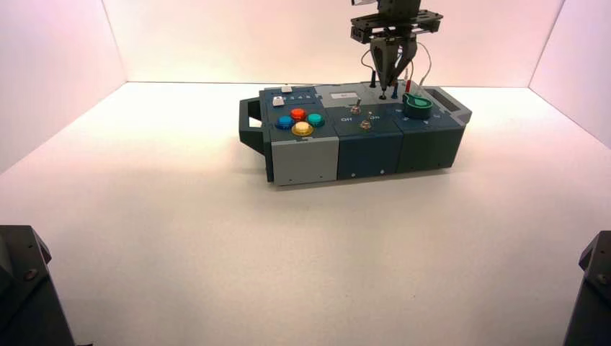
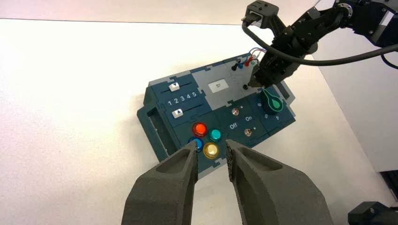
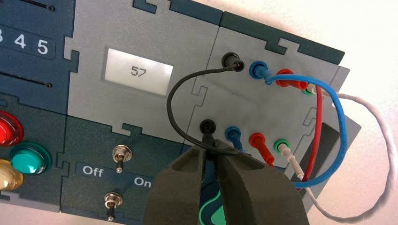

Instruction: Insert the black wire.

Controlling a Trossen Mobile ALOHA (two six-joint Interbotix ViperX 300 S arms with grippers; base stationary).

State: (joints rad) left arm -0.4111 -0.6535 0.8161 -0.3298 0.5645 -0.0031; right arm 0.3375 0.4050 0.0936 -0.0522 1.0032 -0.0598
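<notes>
A plug of the black wire point(image 3: 175, 110) is pinched shut in the right gripper point(image 3: 212, 152), right of the screen point(image 3: 138, 71), at the near black socket point(image 3: 207, 125). The wire's other plug point(image 3: 233, 62) is seated in the far black socket. "57" is shown on the screen. Blue point(image 3: 344, 136), red point(image 3: 319, 126) and white wires point(image 3: 387, 140) are plugged in farther right. "Off" and "On" are printed nearer than the screen, and "1 2 3 4 5" left of it. The left gripper point(image 2: 211, 144) is parked open, well nearer and left.
</notes>
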